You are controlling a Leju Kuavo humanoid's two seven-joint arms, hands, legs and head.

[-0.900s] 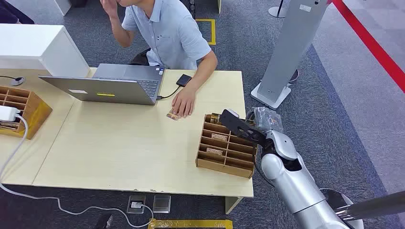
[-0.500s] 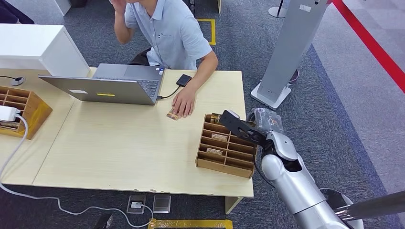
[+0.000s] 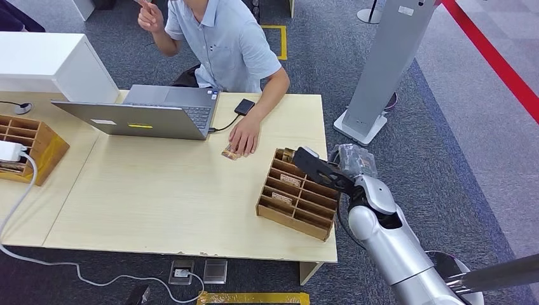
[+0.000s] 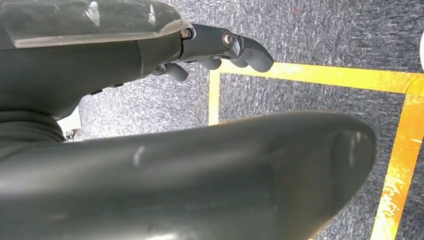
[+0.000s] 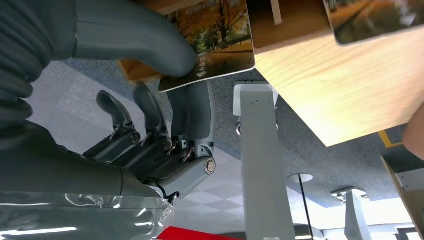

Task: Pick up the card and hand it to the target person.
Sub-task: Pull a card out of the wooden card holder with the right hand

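My right hand (image 3: 310, 166) reaches over the far right corner of the wooden slotted card box (image 3: 293, 198) on the table. In the right wrist view its thumb (image 5: 150, 37) and fingers (image 5: 192, 107) pinch a card (image 5: 222, 32) printed with autumn trees, right at the box's edge. Other cards lie in the box's slots (image 3: 283, 199). The person (image 3: 222, 44) sits at the table's far side, one hand (image 3: 245, 135) resting on the tabletop over another card (image 3: 229, 153). My left hand (image 4: 220, 45) hangs over the carpet, holding nothing.
An open laptop (image 3: 149, 114) and a small black device (image 3: 244, 106) sit in front of the person. A second wooden box (image 3: 28, 143) and a white cable (image 3: 16, 190) are at the left. A grey kiosk stand (image 3: 381, 70) rises right of the table (image 3: 159, 190).
The card box has turned slightly on the table, its near end shifting left. The person's raised hand has moved away from the head. My right hand has stayed nearly still.
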